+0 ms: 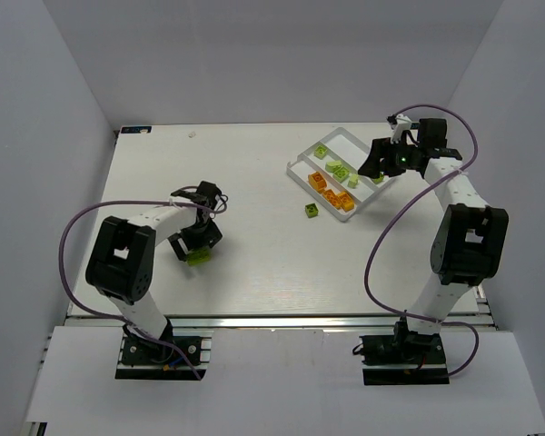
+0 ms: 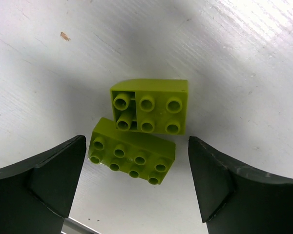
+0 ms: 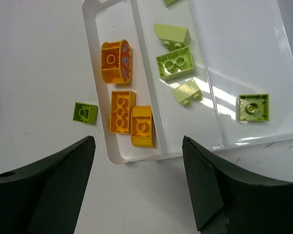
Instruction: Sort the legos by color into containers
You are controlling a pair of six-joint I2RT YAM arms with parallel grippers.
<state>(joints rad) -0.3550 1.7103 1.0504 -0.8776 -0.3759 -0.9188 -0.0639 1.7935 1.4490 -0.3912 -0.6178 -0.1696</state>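
Observation:
Two lime green legos point(image 2: 149, 113) point(image 2: 132, 151) lie touching on the table. My left gripper point(image 2: 136, 163) hangs open just above them, its fingers on either side of the nearer one; from above the pair shows as a green patch point(image 1: 197, 257). The white tray point(image 3: 244, 48) of containers sits at the back right. Its left compartment holds an orange oval point(image 3: 116, 61) and two yellow-orange legos point(image 3: 122, 111). The middle one holds several pale green legos point(image 3: 175, 63), and one more point(image 3: 254, 106) lies further right. My right gripper point(image 3: 137, 146) is open and empty above the tray's right side.
One loose green lego point(image 3: 85, 112) lies on the table just left of the tray, also visible from above point(image 1: 312, 211). White walls enclose the table on three sides. Purple cables loop from both arms.

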